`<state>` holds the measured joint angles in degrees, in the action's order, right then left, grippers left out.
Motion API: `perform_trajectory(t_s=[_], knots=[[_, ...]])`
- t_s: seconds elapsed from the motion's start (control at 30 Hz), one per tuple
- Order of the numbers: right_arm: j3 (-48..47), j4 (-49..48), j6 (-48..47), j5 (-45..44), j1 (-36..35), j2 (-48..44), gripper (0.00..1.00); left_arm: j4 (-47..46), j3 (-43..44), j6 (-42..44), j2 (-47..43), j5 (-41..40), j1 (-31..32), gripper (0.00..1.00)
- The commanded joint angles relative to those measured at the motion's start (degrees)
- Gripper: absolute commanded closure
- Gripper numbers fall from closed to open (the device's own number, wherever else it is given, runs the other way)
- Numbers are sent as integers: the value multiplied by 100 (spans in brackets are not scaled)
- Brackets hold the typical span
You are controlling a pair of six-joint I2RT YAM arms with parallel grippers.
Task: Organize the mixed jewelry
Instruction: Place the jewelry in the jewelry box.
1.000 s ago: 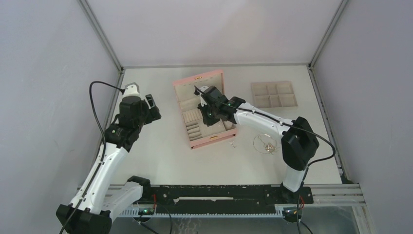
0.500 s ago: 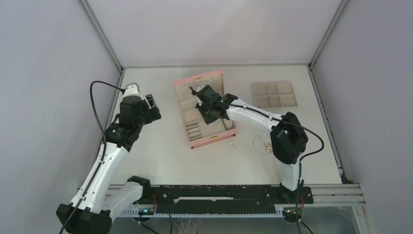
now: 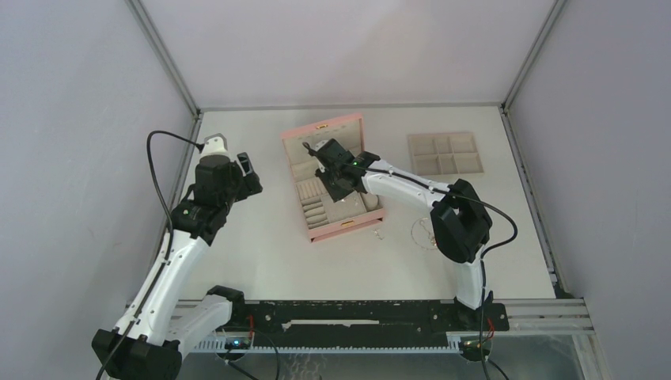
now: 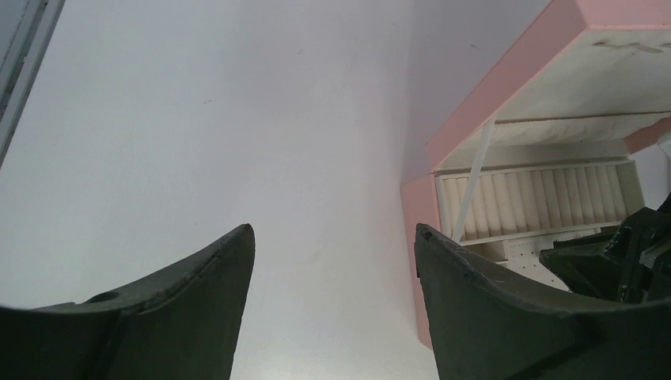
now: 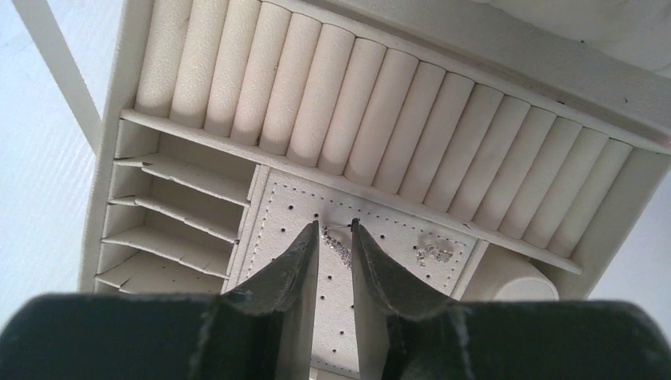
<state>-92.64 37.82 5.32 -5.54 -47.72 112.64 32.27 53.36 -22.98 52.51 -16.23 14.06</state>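
The bench (image 3: 261, 253) is carrying the open pink box (image 3: 348, 224) and, well apart, the beige tray (image 3: 445, 153). The left hand (image 4: 334, 231) is hovering wide and empty beside the box. The right hand (image 5: 333, 223) is hanging over the perforated panel (image 5: 380, 317), fingers narrowly parted, a glittering stud (image 5: 339, 247) lying between the tips and a second stud (image 5: 434, 253) lying near. The chain necklace (image 3: 422, 233) is lying on the bench: probably light, limp and tangle-prone, best pinched at one strand.

Text: none legible | Labels, brands: none readable on pink box (image 3: 346, 227) or tray (image 3: 445, 153) | Numbers, signs: none
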Motion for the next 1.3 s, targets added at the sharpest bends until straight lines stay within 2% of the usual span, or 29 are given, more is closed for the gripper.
perform_trajectory(t_s=[0.0, 0.13, 0.93, 1.27], knots=[[-273, 31, -43, -129, -14, 73, 70, -185, 286, 35, 7, -21, -44, 22], [-186, -16, 73, 52, 94, 39, 70, -179, 278, 32, 5, -21, -40, 22], [82, -73, 149, -252, 228, -309, 71, -195, 240, -9, -91, 54, -44, 22], [132, -34, 509, 132, 271, -517, 71, -160, 193, -37, -171, 93, -40, 22]])
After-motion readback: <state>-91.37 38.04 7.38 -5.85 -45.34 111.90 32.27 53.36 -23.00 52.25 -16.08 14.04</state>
